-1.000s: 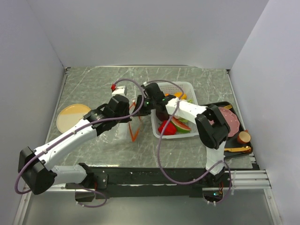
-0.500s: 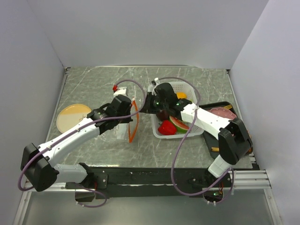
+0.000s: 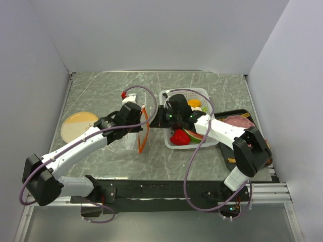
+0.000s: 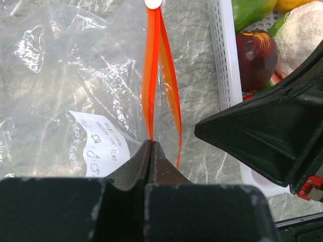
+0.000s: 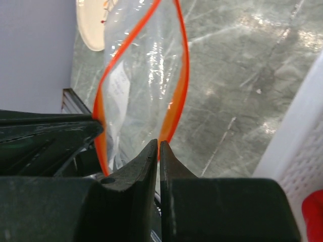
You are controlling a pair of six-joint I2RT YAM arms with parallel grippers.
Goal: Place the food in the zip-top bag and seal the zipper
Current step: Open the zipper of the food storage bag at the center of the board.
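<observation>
The clear zip-top bag (image 3: 132, 137) stands on the table between my two grippers, its orange-red zipper (image 3: 145, 128) bowed open. My left gripper (image 3: 138, 134) is shut on one side of the zipper (image 4: 151, 80). My right gripper (image 3: 151, 122) is shut beside the other side (image 5: 177, 101), not holding it. The bag (image 4: 60, 80) looks empty apart from a white label. The food lies in the white basket (image 3: 165, 132): red pepper (image 3: 179, 137), watermelon slice (image 3: 195, 135), orange (image 3: 194, 103), dark purple ball (image 4: 257, 58), green mango (image 4: 250, 10) and cauliflower (image 4: 303, 35).
A yellow plate (image 3: 78, 126) lies at the left of the table. A black tray (image 3: 252, 115) with a pink slab (image 3: 239, 122) sits right of the basket. The basket wall (image 4: 224, 60) stands close to the bag's mouth.
My right arm swung its elbow out to the right and its gripper is shut beside the zipper. The bag's mouth has been drawn open into a loop. The left gripper kept its hold.
</observation>
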